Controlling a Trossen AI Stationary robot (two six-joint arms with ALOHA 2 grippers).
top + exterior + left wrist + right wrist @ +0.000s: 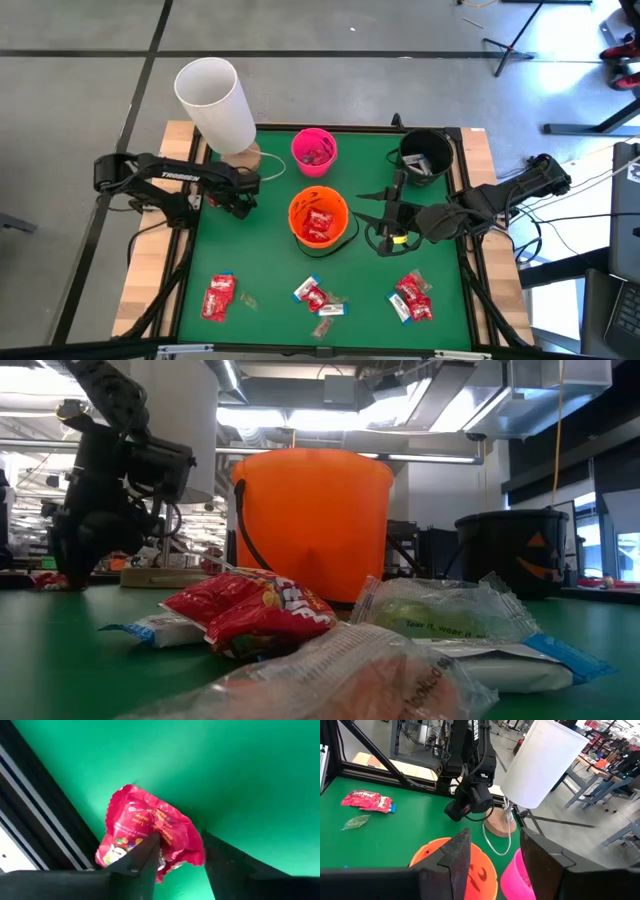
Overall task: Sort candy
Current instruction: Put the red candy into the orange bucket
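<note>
My left gripper (240,203) points down at the far left of the green table (260,270), open, its fingers astride a red-wrapped candy (150,825) that lies flat on the table. My right gripper (380,220) hangs open and raised, right of the orange bucket (319,218), with nothing between its fingers (455,855). The orange bucket holds red candy. Three heaps of candy lie near the front edge: left (218,297), middle (318,298) and right (412,297). My left gripper comes from above, pointing down, with one finger (145,855) over the candy's near edge (160,845) and the other just past its side. I cannot tell whether the fingers touch it. The candy lies on the table.
A pink bucket (314,150) and a black bucket (425,155) stand at the table's far edge. A white lamp shade (215,100) on a wooden base (245,157) stands just beyond my left gripper. The table's black frame (40,810) runs close beside the candy.
</note>
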